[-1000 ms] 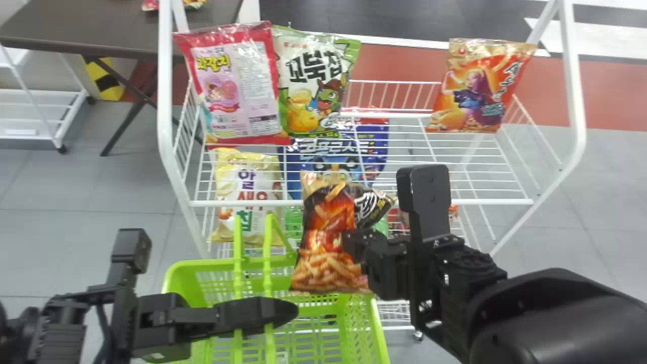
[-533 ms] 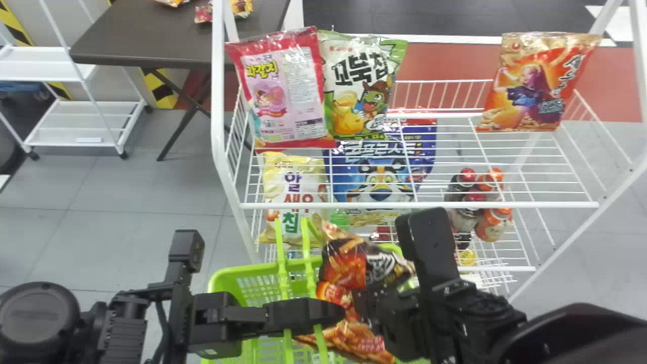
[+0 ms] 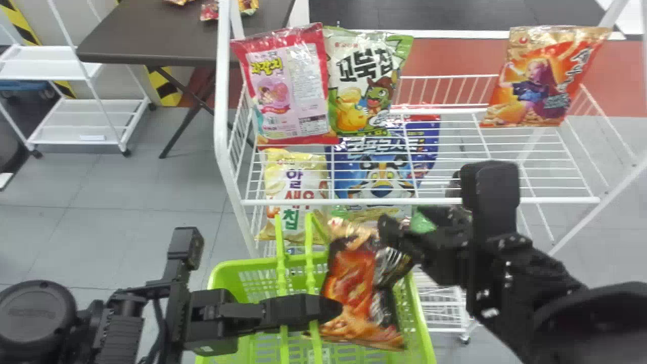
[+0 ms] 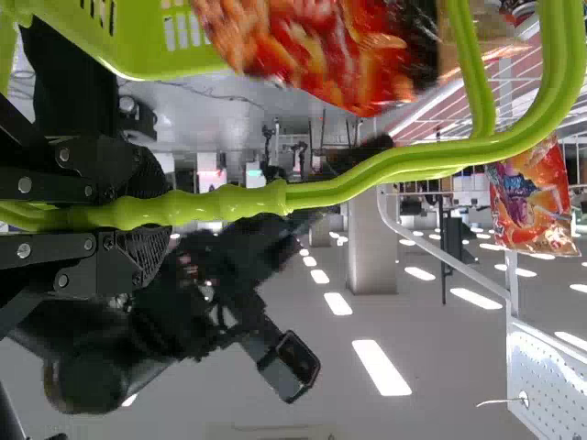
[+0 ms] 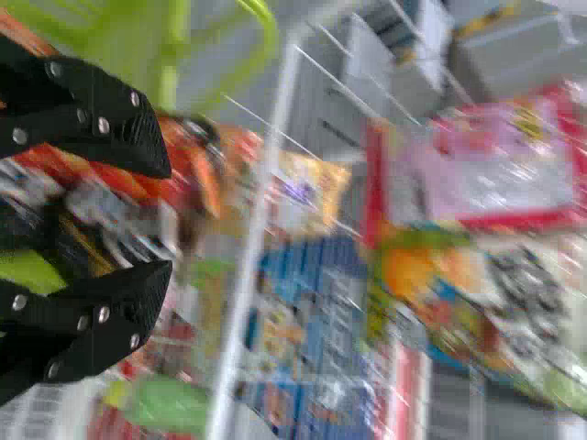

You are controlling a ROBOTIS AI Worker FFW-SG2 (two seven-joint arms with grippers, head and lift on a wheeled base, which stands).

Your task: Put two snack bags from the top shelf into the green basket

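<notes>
1. As you look down from the head view, your left gripper (image 3: 331, 307) is at the green handles (image 3: 281, 255) of the basket; its fingers are pinching them, with a green bar running between the pads in the left wrist view.
2. Your green basket (image 3: 242, 263) is found in front of the wire rack, handles upright.
3. Over the basket, just beside the left fingertips, you have the orange-and-black snack bag (image 3: 354, 283). Its upper end overlaps the far rim from the head camera; whether its lower end touches the basket floor, you cannot tell.
4. Your right gripper (image 3: 399, 232) is noted at the upper end of that bag, on its right side. In the right wrist view, your right gripper (image 5: 170, 223) has its fingers spread, with the bag showing past and between them.
5. On the top shelf (image 3: 424, 201) you have three bags standing: the pink-and-red bag (image 3: 288, 96) at the left, the green-and-white bag (image 3: 354, 96) right beside it, and the orange bag (image 3: 543, 86) well apart at the right.
6. Below that level you can see the yellow-and-white bag (image 3: 275, 187) and the blue bag (image 3: 381, 174).
7. Behind the rack, at left, you will observe the dark surface (image 3: 151, 35) carrying small packets (image 3: 247, 6).
</notes>
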